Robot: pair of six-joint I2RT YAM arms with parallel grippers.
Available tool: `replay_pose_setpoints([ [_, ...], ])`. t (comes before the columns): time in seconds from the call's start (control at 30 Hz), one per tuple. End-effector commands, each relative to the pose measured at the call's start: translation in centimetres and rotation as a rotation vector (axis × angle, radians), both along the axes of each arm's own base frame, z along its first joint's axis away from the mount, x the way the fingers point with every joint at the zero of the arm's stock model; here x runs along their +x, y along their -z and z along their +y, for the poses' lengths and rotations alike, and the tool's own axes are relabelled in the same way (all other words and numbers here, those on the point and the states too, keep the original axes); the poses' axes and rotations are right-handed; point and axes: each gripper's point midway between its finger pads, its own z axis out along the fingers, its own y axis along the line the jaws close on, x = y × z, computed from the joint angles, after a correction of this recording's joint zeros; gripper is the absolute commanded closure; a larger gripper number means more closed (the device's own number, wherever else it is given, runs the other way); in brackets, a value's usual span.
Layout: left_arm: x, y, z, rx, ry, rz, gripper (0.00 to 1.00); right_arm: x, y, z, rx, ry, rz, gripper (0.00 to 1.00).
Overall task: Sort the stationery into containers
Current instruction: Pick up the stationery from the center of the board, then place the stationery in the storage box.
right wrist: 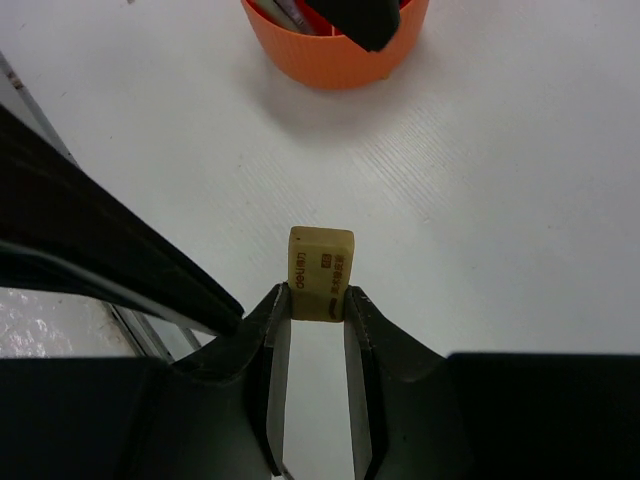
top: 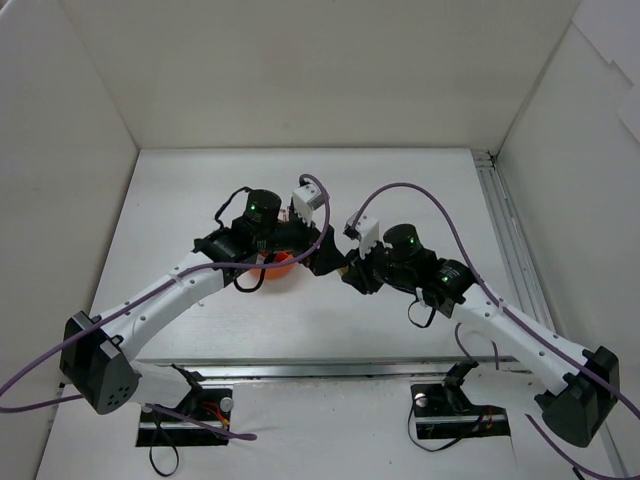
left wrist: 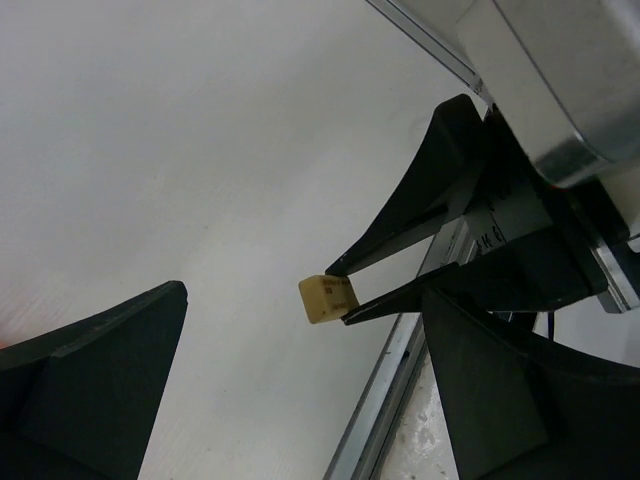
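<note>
Eraser point(right wrist: 321, 262), beige, pinched at the fingertips of your right gripper point(right wrist: 317, 300), short of the orange bowl point(right wrist: 335, 65). Carry it between the open left fingers, then release once they close on it. Your left gripper point(top: 322, 252), spread wide and empty, seems to hang beside the bowl; steer the eraser to it.
</note>
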Motion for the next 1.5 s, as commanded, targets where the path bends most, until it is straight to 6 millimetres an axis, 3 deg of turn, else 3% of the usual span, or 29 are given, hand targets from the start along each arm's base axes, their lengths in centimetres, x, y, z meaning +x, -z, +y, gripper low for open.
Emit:
replay_pose_setpoints([
  [0.0,-1.0,-3.2,-1.2,-0.086,0.047,-0.056,0.01,0.1,-3.0,1.3,0.076,-0.053,-0.126,1.0],
  [0.27,-1.1,-1.3,-0.8,-0.074,-0.026,0.029,0.06,-0.2,-4.9,1.0,0.161,-0.022,-0.218,1.0],
  [0.43,-2.0,-1.6,-1.1,-0.118,0.005,0.047,0.06,-0.6,-5.5,0.8,0.199,-0.023,-0.243,1.0],
  [0.57,-2.6,-1.8,-1.9,-0.127,0.036,0.043,0.13,-1.0,-5.8,1.6,0.222,-0.058,-0.24,1.0],
  [0.73,-3.1,-1.2,-3.0,-0.09,0.068,0.048,0.29,-0.4,-5.6,2.3,0.208,-0.044,-0.252,1.0],
  [0.93,-3.2,-1.1,-2.9,-0.085,0.066,0.053,0.67,0.9,-6.9,1.3,0.231,0.062,-0.325,1.0],
  [1.0,-3.4,-1.3,-2.8,-0.089,0.071,0.05,0.74,1.2,-7.2,0.8,0.236,0.09,-0.336,1.0],
  [1.13,-3.8,-1.5,-2.8,-0.095,0.089,0.05,0.72,1.6,-7.4,0.2,0.233,0.131,-0.351,1.0],
  [1.2,-3.8,-1.4,-2.9,-0.095,0.096,0.053,0.77,1.6,-7.5,0.2,0.237,0.136,-0.355,1.0],
  [1.3,-3.8,-1.4,-3.0,-0.092,0.101,0.058,1.0,1.9,-7.4,0.0,0.231,0.156,-0.355,1.0],
  [1.4,-3.5,-1.6,-2.8,-0.079,0.088,0.029,1.0,2.1,-7.6,-0.1,0.225,0.165,-0.355,0.89],
  [1.47,-2.6,-2.3,-2.3,-0.06,0.043,-0.018,1.0,2.5,-7.1,-0.1,0.236,0.217,-0.302,0.65],
])
